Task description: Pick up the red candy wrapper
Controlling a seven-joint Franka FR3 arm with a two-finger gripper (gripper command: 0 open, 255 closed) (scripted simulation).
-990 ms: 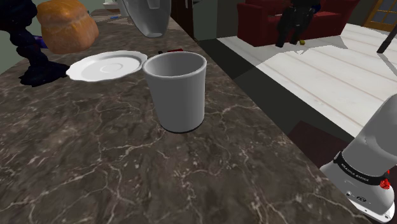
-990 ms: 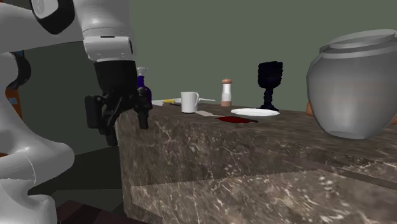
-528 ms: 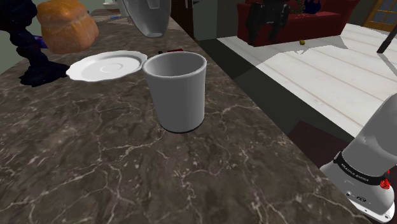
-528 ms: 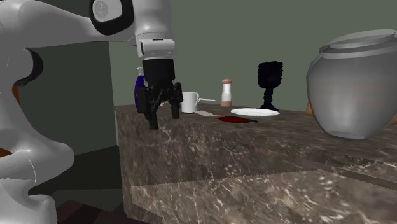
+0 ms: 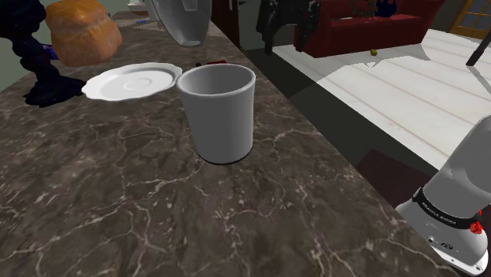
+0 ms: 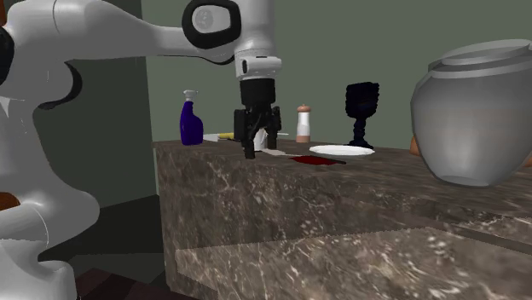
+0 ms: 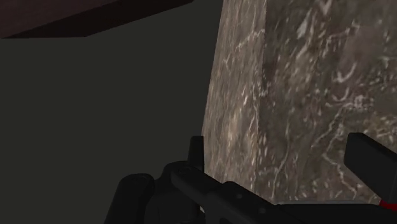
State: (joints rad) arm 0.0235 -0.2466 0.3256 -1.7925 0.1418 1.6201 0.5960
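Gripper (image 6: 258,147) spotted centre frame in the second exterior view, fingers parted and empty, poised over marble counter (image 6: 341,200) edge, red candy wrapper (image 6: 312,159) seen just rightward, near white plate (image 6: 341,151).

The arm (image 6: 111,38) is glossy white, its rounded links joined by dark grey rings. A black band (image 5: 447,211) with tiny white lettering and a small red mark (image 5: 476,228) circles the base link (image 5: 472,169). The gripper (image 6: 259,147) and its blocky fingers (image 7: 364,156) are plain black
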